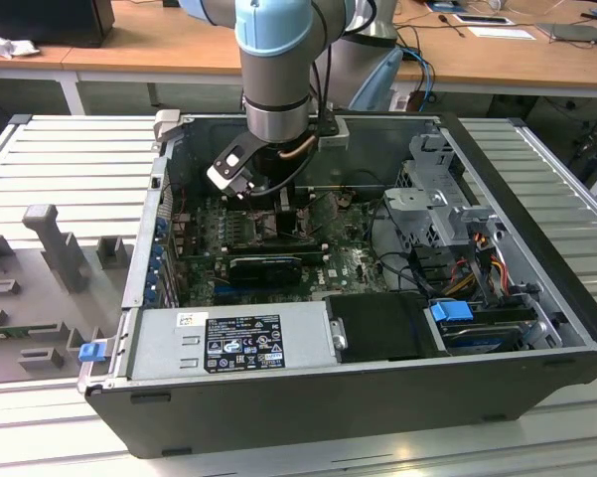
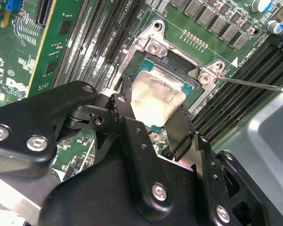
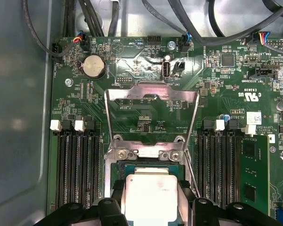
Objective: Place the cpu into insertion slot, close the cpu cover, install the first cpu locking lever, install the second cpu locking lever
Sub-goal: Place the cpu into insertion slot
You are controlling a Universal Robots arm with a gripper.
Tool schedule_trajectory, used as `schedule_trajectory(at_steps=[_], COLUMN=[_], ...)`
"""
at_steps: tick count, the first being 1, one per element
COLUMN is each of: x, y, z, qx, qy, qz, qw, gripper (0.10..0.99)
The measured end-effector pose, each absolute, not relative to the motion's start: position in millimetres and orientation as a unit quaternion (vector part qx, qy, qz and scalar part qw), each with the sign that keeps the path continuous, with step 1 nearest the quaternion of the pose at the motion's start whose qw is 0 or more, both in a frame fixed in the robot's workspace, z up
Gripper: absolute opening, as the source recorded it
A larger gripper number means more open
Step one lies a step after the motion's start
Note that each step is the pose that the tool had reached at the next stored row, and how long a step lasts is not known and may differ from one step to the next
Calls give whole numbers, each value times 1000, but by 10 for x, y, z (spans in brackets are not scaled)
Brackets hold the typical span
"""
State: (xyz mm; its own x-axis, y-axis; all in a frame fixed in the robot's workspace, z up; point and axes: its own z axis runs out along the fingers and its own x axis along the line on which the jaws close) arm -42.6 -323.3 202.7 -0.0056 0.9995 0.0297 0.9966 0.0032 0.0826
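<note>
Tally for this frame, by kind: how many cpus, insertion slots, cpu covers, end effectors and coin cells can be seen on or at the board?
cpu: 1
insertion slot: 1
cpu cover: 1
end effector: 1
coin cell: 1
Total: 5

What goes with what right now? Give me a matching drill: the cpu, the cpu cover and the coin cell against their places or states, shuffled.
Things:
1. cpu
2. cpu cover
3. coin cell

Places or states:
A. swung open, lifted away from the socket
B. round and silver, on the green board beyond the open frame
C. gripped between the fingers of the tool, at the insertion slot

Pairs: 1-C, 2-A, 3-B
</note>
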Motion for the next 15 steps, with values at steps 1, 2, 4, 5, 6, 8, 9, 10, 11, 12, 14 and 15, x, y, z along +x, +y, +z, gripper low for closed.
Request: schedule_trajectory(at_steps=[1,2,4,5,6,8,9,10,11,12,14,15], x=[-426,-426,-426,-426,-426,-426,-426,-426,-426,-426,-426,-428], y=[-3233,-3233,-3230,-3227,-3228,-3227,-3228,-3227,-3227,-3227,-3227,-3227], z=[2025,2023,2018,2013,2008,2005,2005,2005,2004,2007,2015,2019], qx=[705,705,705,705,704,704,704,704,704,704,702,700], qy=[708,708,708,708,708,709,709,709,709,709,711,713], qz=[40,40,40,40,40,40,40,40,40,40,39,38], qw=[19,19,19,19,19,19,19,19,19,19,20,21], gripper=[541,541,604,604,604,604,604,604,592,529,529,529])
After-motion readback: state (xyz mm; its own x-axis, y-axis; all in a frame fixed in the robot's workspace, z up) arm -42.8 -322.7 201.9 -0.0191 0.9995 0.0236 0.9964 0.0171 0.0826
